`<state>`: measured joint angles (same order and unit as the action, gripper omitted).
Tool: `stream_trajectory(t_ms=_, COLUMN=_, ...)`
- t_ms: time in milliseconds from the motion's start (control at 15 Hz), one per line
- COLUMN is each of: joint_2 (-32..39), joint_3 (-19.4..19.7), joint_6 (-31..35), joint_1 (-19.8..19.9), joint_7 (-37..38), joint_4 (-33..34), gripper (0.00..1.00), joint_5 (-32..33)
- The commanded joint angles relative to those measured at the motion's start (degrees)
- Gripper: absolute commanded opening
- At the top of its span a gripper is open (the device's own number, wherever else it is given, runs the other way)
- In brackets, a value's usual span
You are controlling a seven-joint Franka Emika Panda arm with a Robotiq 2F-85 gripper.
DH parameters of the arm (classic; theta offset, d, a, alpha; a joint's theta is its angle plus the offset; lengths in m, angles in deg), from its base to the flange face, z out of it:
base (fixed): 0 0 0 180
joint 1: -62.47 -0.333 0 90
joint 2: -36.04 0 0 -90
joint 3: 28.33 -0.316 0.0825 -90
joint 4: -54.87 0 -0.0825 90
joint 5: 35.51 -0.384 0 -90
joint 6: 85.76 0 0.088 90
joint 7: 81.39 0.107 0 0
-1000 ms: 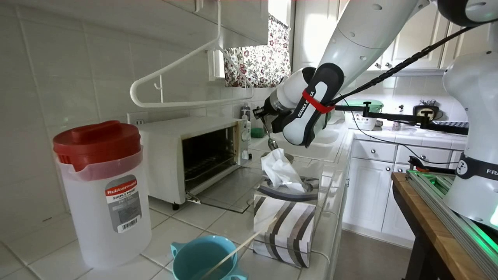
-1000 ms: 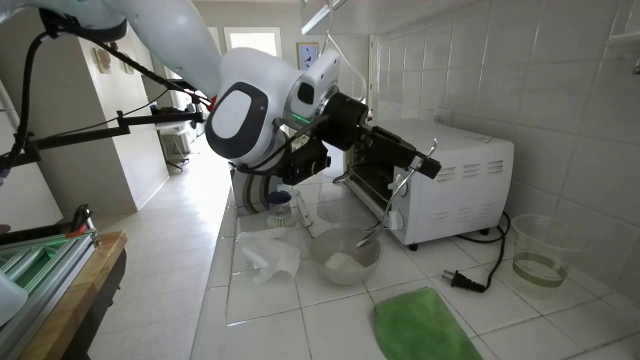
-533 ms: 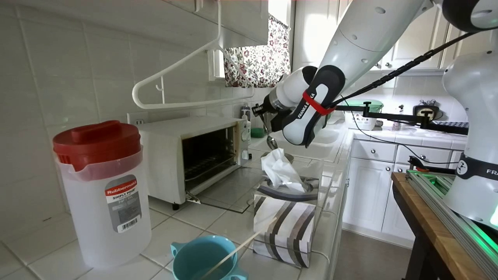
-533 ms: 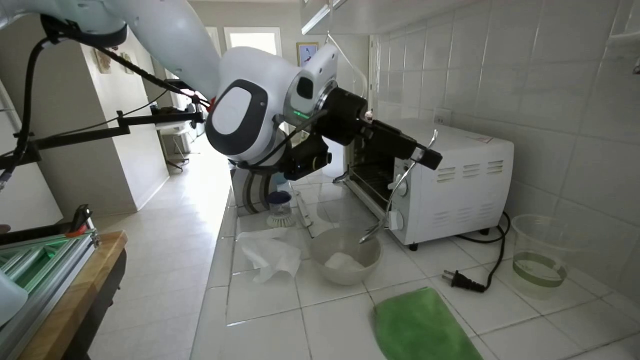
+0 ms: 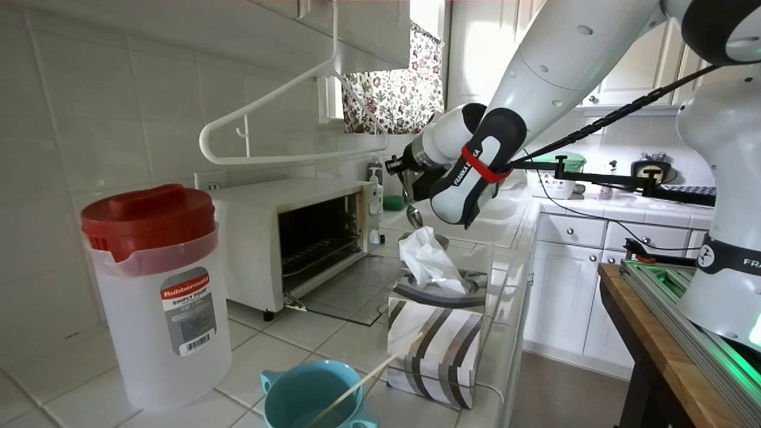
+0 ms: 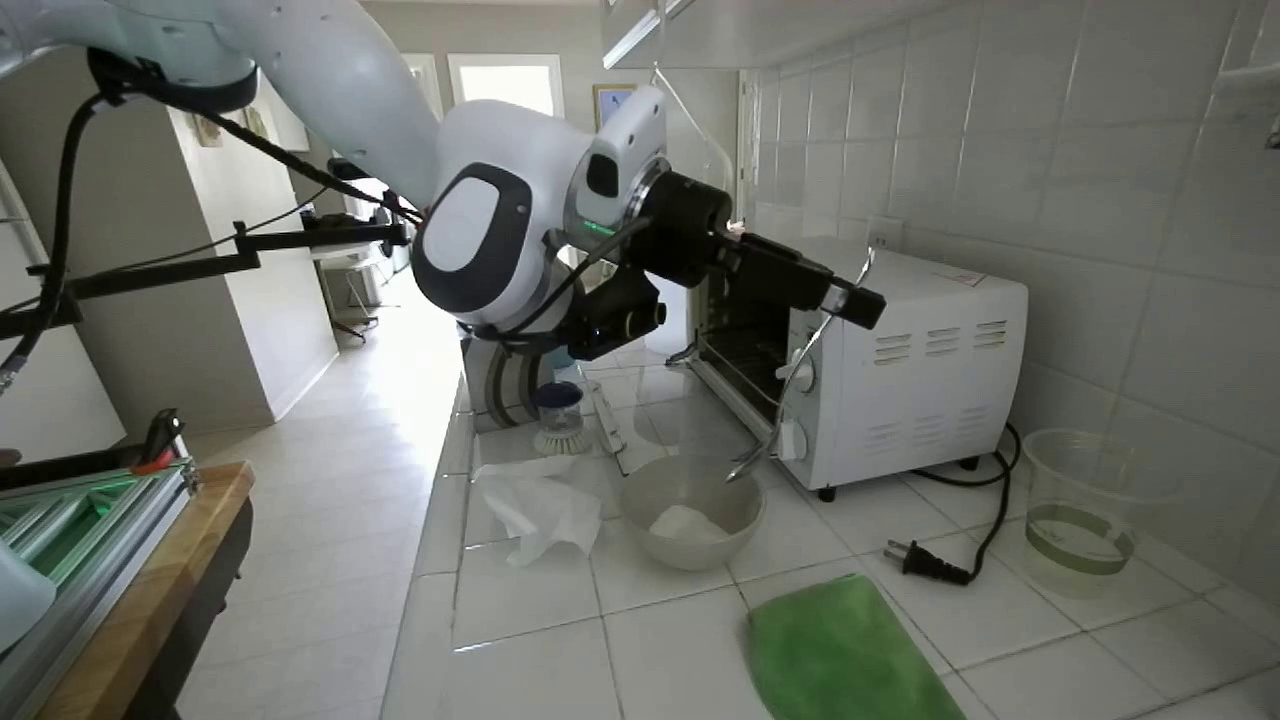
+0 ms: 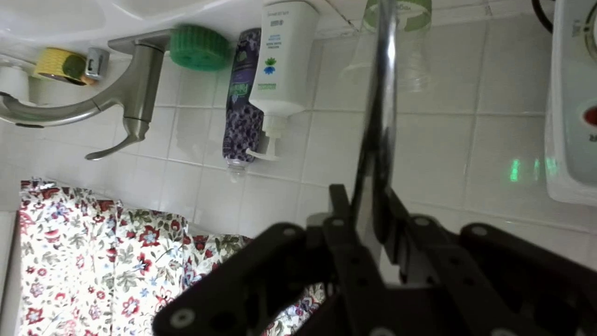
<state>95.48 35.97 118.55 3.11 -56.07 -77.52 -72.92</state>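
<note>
- The pincer (image 6: 855, 302) pinches a metal spoon (image 7: 383, 112) by the handle, holding it in the air above the surface (image 6: 530, 640).
- From the pincer, the spoon's long axis slants steeply down toward the wall-side rim of a beige bowl (image 6: 640, 510); whether they touch is unclear.
- The bowl stands toward the surface's front edge, just beside the toaster oven (image 6: 915, 360).
- The spoon is shiny silver, slim and curved, its head oval.
</note>
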Motion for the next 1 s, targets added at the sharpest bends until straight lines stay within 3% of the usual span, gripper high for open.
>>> stream_trajectory(t_ms=0, joint_2=4.31, joint_3=0.30, joint_6=7.32, joint_1=0.06, joint_7=3.21, joint_4=0.03, gripper=0.05, joint_5=-3.90)
stream_trajectory(t_ms=333, joint_2=-1.97, joint_3=2.56, joint_6=-5.34, joint_1=1.81, joint_7=4.14, joint_4=0.69, gripper=0.05, joint_5=-2.16)
stream_trajectory(t_ms=600, joint_2=-3.94, joint_3=4.93, joint_6=-8.29, joint_1=3.37, joint_7=4.51, joint_4=1.27, gripper=0.05, joint_5=-2.01)
stream_trajectory(t_ms=933, joint_2=-8.91, joint_3=3.44, joint_6=-12.55, joint_1=4.79, joint_7=3.77, joint_4=2.05, gripper=0.05, joint_5=-0.60)
